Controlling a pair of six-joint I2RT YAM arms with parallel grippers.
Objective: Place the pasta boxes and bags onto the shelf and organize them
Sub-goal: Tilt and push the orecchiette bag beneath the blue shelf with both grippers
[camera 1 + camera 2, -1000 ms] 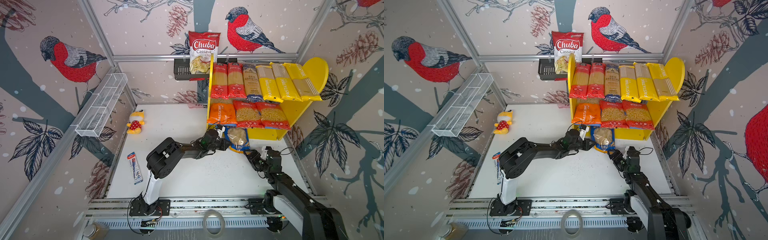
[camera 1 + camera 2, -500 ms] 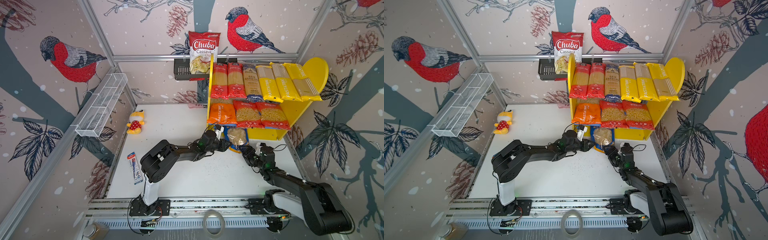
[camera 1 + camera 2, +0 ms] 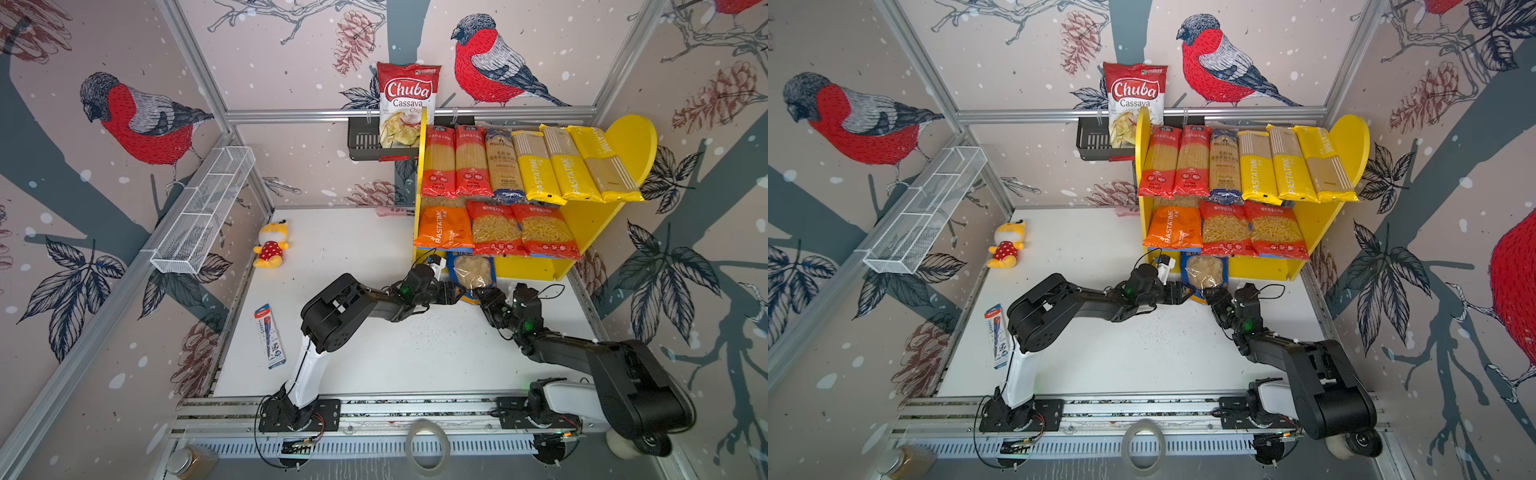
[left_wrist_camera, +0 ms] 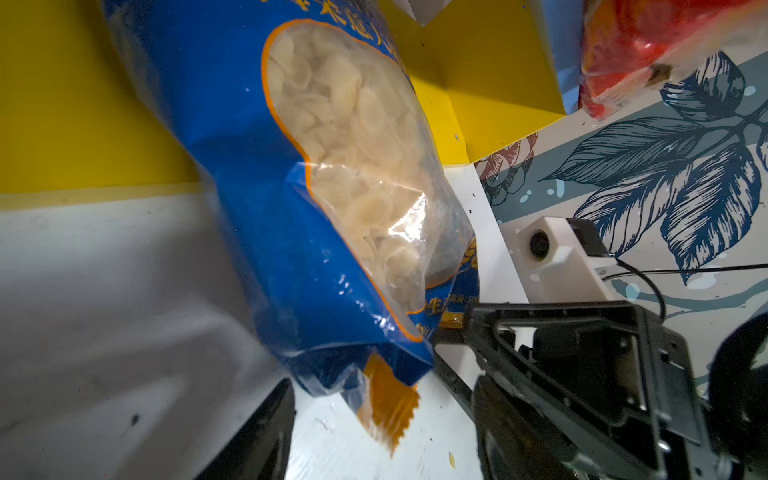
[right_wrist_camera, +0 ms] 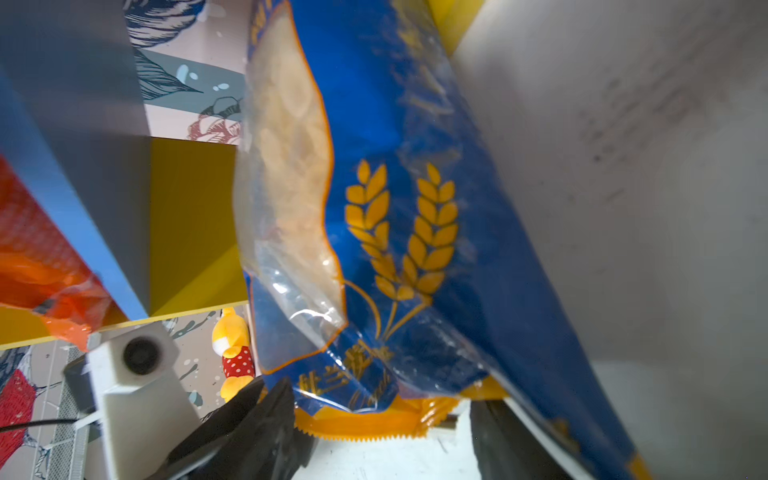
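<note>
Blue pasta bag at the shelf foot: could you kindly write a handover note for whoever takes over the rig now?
Left pincer: open, beside the blue bag, holding nothing.
Right pincer: open, astride the bag's bottom seam.
Done: six long packs on the shelf's upper board, three bags on the lower.
Left: blue bag leans on the table under the lower board; likely needs settling there.

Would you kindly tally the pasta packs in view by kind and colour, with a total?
Long red spaghetti packs: 2
Long dark-blue spaghetti pack: 1
Long yellow spaghetti packs: 3
Orange macaroni bag: 1
Short red macaroni bags: 2
Blue-yellow pasta bag: 1
Total: 10
</note>
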